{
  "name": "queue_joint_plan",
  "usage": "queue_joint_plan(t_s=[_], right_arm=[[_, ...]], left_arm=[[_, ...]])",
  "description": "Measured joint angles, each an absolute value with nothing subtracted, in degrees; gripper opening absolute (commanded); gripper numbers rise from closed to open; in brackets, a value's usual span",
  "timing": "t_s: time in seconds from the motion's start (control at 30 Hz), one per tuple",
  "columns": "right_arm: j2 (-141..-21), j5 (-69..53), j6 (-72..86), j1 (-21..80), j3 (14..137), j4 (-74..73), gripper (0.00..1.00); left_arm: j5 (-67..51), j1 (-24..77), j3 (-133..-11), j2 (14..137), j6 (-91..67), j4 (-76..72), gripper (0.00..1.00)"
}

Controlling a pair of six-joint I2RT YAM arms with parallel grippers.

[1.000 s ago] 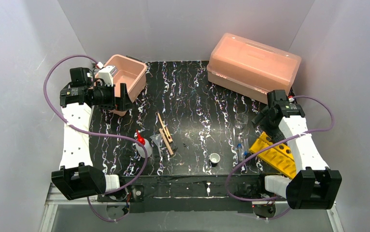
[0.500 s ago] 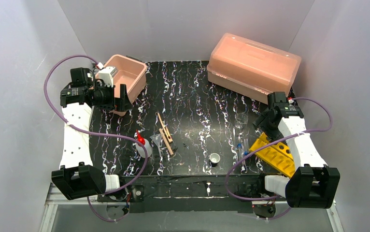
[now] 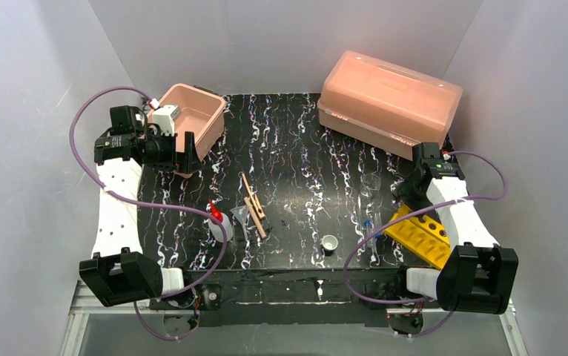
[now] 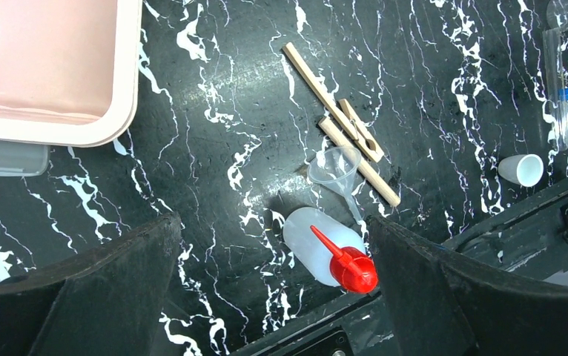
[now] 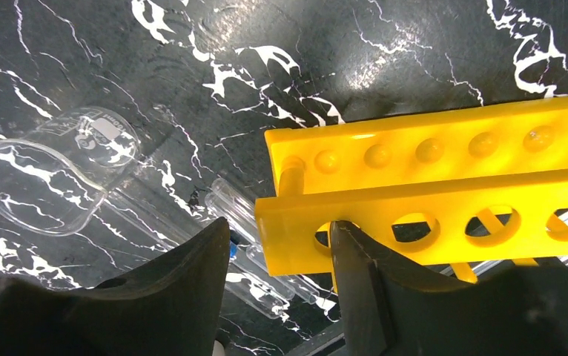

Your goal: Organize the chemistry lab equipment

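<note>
My right gripper (image 3: 407,196) is low over the far end of the yellow holed rack (image 3: 420,236). In the right wrist view its jaws (image 5: 279,226) straddle the end of the rack (image 5: 429,170): one finger sits at the first hole, the other stands a little off the end, so the gripper is open. Blue-capped clear tubes (image 5: 244,215) lie below, with the clear beaker (image 5: 51,174) upright beyond. The squeeze bottle (image 4: 318,248), wooden clamps (image 4: 348,137) and tiny white cup (image 4: 522,169) lie on the mat. My left gripper (image 4: 272,230) hangs wide open and holds nothing.
An open pink bin (image 3: 192,119) stands at the back left, just beside my left gripper (image 3: 185,152). The big pink lidded box (image 3: 388,96) fills the back right. A clear funnel (image 4: 334,167) lies between the clamps and the bottle.
My right gripper has come down and nearer onto the rack's end, and its jaws have narrowed. The left arm has barely moved.
</note>
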State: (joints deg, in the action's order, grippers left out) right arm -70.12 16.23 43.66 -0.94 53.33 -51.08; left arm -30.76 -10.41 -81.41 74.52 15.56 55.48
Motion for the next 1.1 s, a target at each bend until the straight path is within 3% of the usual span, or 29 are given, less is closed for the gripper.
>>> queue_joint_plan(t_s=[0.17, 0.47, 1.1], right_arm=[[-70.1, 15.9, 43.3, -1.0, 52.3, -50.2, 0.56], [-69.2, 15.4, 42.6, -1.2, 51.5, -49.9, 0.32], [-73.6, 13.0, 42.8, 3.2, 54.4, -47.8, 0.29]], left_arm=[[-30.3, -10.4, -81.4, 74.5, 15.7, 55.3, 0.98], [-30.0, -10.4, -81.4, 74.4, 15.7, 55.2, 0.98], [-29.8, -10.4, -81.3, 74.4, 15.6, 54.2, 0.98]])
